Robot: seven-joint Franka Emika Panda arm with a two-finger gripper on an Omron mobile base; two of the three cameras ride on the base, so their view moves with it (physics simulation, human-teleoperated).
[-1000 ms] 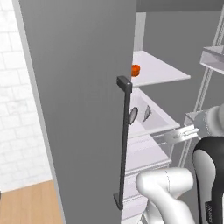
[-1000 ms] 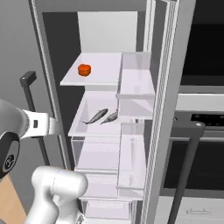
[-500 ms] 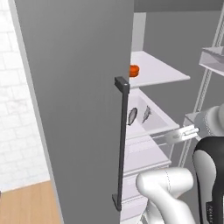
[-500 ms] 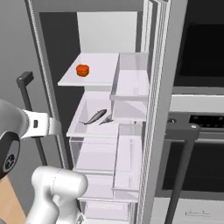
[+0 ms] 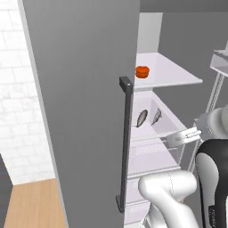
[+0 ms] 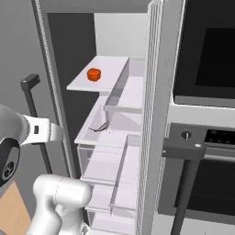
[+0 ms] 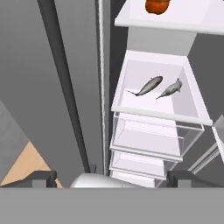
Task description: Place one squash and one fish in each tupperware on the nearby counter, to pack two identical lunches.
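One orange squash (image 5: 142,71) (image 6: 93,74) (image 7: 156,5) sits on the upper white shelf (image 5: 173,76) of the open fridge. Two slender grey fish (image 5: 142,118) (image 7: 148,85) lie side by side on the shelf below, the second fish (image 5: 156,116) (image 7: 170,89) to the right; in the right base view one fish (image 6: 102,127) shows. My gripper (image 7: 113,179) hangs low in front of the fridge, well short of the fish, open with nothing between its fingers. The tupperware and the counter are out of view.
The open grey fridge door (image 5: 80,102) with its dark vertical handle (image 5: 126,142) (image 7: 61,74) stands to the left. Clear drawers (image 7: 148,140) stack below the fish. A black wall oven (image 6: 204,50) with a bar handle (image 6: 183,151) is to the right of the fridge.
The whole picture has shifted a little with the base; more of the oven shows in the right base view. Squash and fish lie as before, and the gripper stays open.
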